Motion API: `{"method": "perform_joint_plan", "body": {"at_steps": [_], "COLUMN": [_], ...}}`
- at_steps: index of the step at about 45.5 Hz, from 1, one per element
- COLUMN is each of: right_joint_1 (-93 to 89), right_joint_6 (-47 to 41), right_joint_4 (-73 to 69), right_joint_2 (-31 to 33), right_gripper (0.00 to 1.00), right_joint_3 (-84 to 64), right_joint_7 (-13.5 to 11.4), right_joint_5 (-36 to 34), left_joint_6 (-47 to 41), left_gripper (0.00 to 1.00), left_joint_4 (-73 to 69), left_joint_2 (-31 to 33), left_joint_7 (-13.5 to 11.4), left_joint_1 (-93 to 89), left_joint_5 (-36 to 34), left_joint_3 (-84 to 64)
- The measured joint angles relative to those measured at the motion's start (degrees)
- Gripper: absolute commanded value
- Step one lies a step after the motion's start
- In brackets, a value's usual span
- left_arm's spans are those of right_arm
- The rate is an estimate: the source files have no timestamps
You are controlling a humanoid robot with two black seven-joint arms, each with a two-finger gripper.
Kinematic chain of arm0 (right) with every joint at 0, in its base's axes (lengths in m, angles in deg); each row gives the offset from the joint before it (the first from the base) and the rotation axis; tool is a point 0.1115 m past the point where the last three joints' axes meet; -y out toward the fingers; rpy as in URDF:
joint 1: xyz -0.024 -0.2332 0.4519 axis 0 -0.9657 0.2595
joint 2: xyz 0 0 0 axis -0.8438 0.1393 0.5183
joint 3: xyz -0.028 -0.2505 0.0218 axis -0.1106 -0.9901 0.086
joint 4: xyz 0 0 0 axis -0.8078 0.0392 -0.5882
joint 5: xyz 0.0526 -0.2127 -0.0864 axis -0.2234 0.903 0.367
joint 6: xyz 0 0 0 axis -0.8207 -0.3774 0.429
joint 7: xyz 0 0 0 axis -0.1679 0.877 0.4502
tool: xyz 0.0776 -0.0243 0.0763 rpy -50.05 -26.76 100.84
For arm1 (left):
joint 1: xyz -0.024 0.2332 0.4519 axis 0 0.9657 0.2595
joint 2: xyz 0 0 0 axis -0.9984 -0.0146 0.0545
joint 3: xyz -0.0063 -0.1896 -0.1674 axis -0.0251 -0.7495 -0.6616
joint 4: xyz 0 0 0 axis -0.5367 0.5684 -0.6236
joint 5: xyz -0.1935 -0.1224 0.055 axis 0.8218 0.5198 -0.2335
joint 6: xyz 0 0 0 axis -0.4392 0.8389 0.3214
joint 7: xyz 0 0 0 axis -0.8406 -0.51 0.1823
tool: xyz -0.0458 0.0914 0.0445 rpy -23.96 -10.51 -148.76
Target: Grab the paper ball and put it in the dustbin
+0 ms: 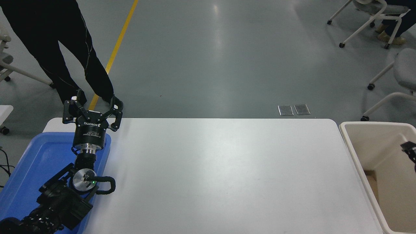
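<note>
The beige dustbin (349, 143) stands off the table's right end, cut by the picture's edge. Only a small black piece of my right gripper (410, 149) shows at the right edge, above the bin's inside. The paper ball is out of view; nothing tan shows at the gripper. My left gripper (92, 110) is parked at the table's far left corner, open and empty.
A shallow blue tray (29, 162) lies on the white table's (221, 175) left end under the left arm. A brown patch (370, 182) shows low inside the bin. A person's dark legs (68, 55) stand beyond the far left corner. Wheeled chairs stand at the far right.
</note>
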Motion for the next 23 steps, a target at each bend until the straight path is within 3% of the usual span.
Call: {"method": "perform_joint_plan", "body": {"at_steps": [14, 23], "right_joint_1": [29.28, 53.61], "right_joint_6": [-2.48, -7.99], "right_joint_4": [-35.58, -55.55], "right_joint_2": [8.88, 8.07], "right_gripper": [1.00, 1.00], "right_joint_3": [-14.06, -31.43], "right_joint_7": [-0.11, -0.27], "right_joint_5": [9.91, 11.90], "left_joint_6": [0.08, 0.10], "left_gripper": [0.99, 0.99], "left_joint_4": [-0.01, 0.00], "left_joint_2": [0.00, 0.00], "left_joint_7": [0.08, 0.07], "left_joint_1": [-0.06, -0.09], "left_joint_5": [0.00, 0.00], "left_joint_3": [0.00, -0.02]}}
